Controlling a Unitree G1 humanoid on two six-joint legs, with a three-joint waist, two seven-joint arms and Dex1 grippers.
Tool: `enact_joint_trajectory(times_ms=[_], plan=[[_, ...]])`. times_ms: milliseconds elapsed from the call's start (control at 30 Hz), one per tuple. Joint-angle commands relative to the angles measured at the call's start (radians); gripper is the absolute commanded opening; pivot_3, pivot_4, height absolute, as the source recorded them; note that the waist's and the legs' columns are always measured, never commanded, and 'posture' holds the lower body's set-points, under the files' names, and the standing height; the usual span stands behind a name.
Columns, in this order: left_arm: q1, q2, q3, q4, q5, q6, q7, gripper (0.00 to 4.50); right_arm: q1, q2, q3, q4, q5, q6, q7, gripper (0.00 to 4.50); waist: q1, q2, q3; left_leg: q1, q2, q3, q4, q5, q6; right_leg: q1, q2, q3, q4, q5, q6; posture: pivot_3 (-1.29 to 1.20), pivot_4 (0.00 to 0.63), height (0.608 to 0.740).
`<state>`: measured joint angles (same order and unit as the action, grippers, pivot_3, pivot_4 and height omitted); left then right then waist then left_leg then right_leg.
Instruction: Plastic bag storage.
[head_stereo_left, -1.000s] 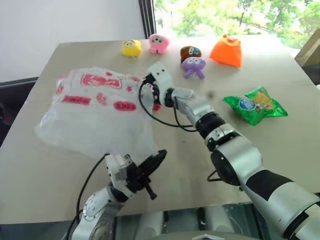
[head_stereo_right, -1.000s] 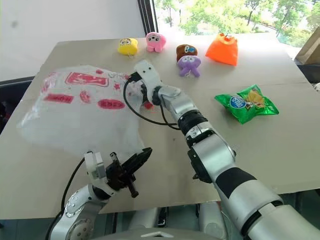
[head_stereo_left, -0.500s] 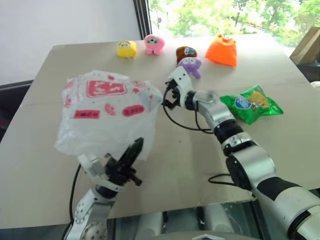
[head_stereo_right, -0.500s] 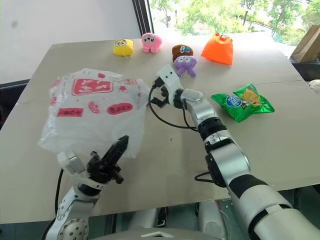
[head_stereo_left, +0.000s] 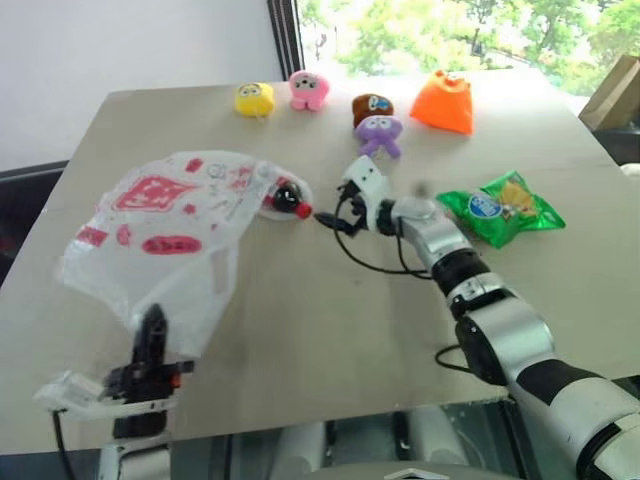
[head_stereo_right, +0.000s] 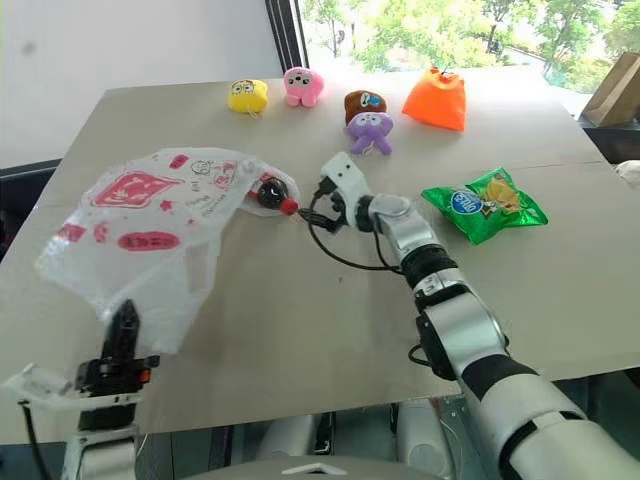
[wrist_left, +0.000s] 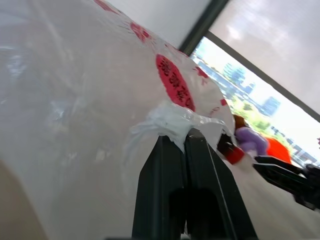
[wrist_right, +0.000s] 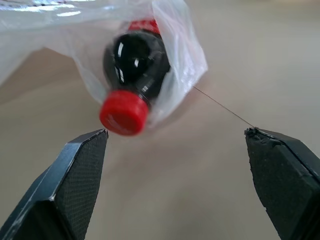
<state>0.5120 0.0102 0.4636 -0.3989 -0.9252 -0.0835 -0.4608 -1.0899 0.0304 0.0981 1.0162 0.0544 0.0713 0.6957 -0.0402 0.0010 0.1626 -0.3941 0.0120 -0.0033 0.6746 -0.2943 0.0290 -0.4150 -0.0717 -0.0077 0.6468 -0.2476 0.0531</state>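
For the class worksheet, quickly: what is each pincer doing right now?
Left pincer: closed on the thin translucent white plastic bag with red prints.
Right pincer: open, holding nothing, facing the red-capped dark bottle.

Green snack packet (head_stereo_left: 511, 207) is lying on the table (head_stereo_left: 330, 330); yellow (head_stereo_left: 254, 97), pink (head_stereo_left: 308, 88), brown (head_stereo_left: 376, 104), purple (head_stereo_left: 380, 132) and orange (head_stereo_left: 446, 101) plush toys are lining the far edge; a red-capped dark bottle (wrist_right: 132, 65) is lying nearby.
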Motion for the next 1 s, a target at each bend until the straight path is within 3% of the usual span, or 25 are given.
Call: enact_joint_trajectory(times_ms=[33, 267, 467, 733, 833, 1000], plan=[[0.005, 0.001, 0.029, -0.003, 0.014, -0.024, 0.012, 0.0, -0.07, 0.036, -0.056, 0.047, 0.027, -0.036, -0.075, 4.43, 0.0, 0.0, 0.0, 0.0, 0.0, 0.0, 0.0, 0.0, 0.0, 0.0, 0.0, 0.0, 0.0, 0.0, 0.0, 0.0, 0.15, 0.74], [-0.007, -0.001, 0.023, 0.004, 0.025, -0.031, 0.013, 0.0, -0.17, 0.103, -0.263, 0.208, 0.17, 0.055, -0.192, 4.43, 0.001, -0.001, 0.0, 0.0, 0.0, -0.001, 0.0, 0.0, 0.0, 0.0, 0.0, 0.0, 0.0, 0.0, 0.0, 0.0, 0.15, 0.74], [-0.005, -0.007, 0.022, 0.015, 0.029, -0.033, 0.003, 0.0, -0.189, 0.162, -0.4, 0.278, 0.278, 0.222, -0.162, 4.43, -0.002, -0.002, -0.001, -0.001, 0.0, 0.0, 0.0, 0.0, 0.0, 0.0, 0.0, 0.0, 0.0, 0.0, 0.0, 0.0, 0.15, 0.74], [-0.008, -0.014, 0.018, 0.019, 0.042, -0.039, -0.005, 0.0, -0.184, 0.222, -0.467, 0.304, 0.304, 0.205, -0.178, 4.43, -0.001, -0.002, -0.001, -0.001, 0.0, 0.0, 0.0, 0.0, 0.0, 0.0, 0.0, 0.0, 0.0, 0.0, 0.0, 0.0, 0.15, 0.74], [-0.003, -0.015, 0.013, 0.016, 0.049, -0.039, -0.015, 0.0, -0.19, 0.236, -0.477, 0.306, 0.305, 0.201, -0.172, 3.61, -0.001, -0.002, -0.001, -0.001, 0.0, 0.0, 0.0, 0.0, 0.0, 0.0, 0.0, 0.0, 0.0, 0.0, 0.0, 0.0, 0.15, 0.74], [0.007, -0.017, 0.01, 0.013, 0.061, -0.044, -0.028, 0.0, -0.191, 0.253, -0.458, 0.308, 0.281, 0.201, -0.154, 1.34, -0.002, -0.002, -0.001, -0.001, 0.0, 0.0, 0.0, 0.0, 0.0, 0.0, 0.0, 0.0, 0.0, 0.0, 0.0, 0.0, 0.15, 0.74]])
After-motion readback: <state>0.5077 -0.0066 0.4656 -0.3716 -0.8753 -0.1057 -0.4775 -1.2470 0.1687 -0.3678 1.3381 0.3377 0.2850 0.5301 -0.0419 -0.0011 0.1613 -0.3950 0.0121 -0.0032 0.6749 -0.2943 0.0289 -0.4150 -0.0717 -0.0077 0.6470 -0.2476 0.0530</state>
